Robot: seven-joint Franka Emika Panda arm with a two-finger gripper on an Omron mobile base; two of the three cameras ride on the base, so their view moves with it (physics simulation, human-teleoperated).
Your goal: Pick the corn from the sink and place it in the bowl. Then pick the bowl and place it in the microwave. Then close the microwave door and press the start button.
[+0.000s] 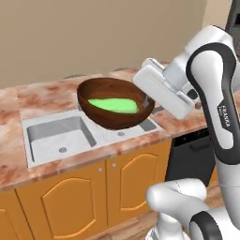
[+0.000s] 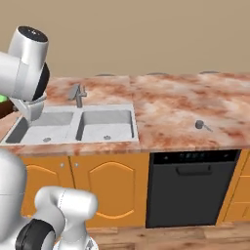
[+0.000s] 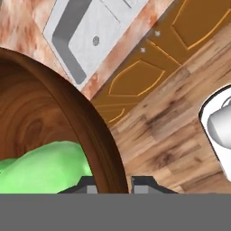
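Bowl (image 1: 112, 119) rim in gripper (image 3: 115, 182), corn (image 1: 114, 105) inside

Bright, even rendered light, soft shadows, no glare, slightly coarse detail.

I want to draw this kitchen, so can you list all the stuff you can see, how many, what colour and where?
bowl: one, dark brown, lifted above the sink, tilted
corn: one, bright green, lying inside the bowl
sink: one, grey, two basins, set in the counter
faucet: one, grey, behind the sink
counter: one, reddish marble
cabinet doors: orange, under the counter
dishwasher: one, black, right of the cabinets
small grey object: one, on the counter right of the sink
floor: brown wood
fingers: two, dark, pinching the bowl's rim
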